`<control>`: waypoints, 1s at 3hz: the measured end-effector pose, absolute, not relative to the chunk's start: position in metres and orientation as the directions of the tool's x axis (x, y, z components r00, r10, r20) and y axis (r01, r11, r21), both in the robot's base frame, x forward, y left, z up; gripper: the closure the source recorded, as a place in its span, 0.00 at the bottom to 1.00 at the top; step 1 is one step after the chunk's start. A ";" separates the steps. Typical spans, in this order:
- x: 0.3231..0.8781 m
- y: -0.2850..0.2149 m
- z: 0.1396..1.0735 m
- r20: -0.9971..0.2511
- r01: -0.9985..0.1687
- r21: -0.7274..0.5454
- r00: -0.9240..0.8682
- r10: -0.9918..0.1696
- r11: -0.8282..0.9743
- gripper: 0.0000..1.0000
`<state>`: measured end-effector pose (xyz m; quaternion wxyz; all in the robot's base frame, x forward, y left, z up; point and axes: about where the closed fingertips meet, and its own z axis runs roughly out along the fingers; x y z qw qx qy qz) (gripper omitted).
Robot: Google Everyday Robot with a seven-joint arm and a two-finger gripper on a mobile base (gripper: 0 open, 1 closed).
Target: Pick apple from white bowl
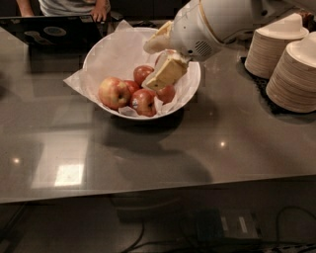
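Note:
The white bowl (191, 91), lined with crinkled white paper, stands on the dark table at the centre back. It holds several apples. The apple (113, 92), the largest and palest with yellow-orange skin and a red blush, lies at the bowl's left. Smaller, darker red apples (143, 102) lie beside it towards the middle and right. My gripper (161, 59) hangs over the right half of the bowl, to the right of the apple and apart from it. It is open, with one cream finger (166, 74) just above the red apples and the other (157, 43) behind.
Two tall stacks of beige paper plates (295, 74) stand at the right on a black mat. A dark laptop (54, 32) lies at the back left, with a person (69, 6) behind it. The table's front edge (148, 190) runs across below.

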<state>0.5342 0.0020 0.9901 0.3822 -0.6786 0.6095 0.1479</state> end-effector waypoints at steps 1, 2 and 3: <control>0.539 0.015 0.992 -0.682 -0.939 -0.342 0.241 -0.691 0.010 0.36; 0.546 0.025 0.989 -0.700 -0.940 -0.341 0.267 -0.663 -0.018 0.27; 0.553 0.039 0.980 -0.721 -0.945 -0.320 0.286 -0.632 -0.063 0.27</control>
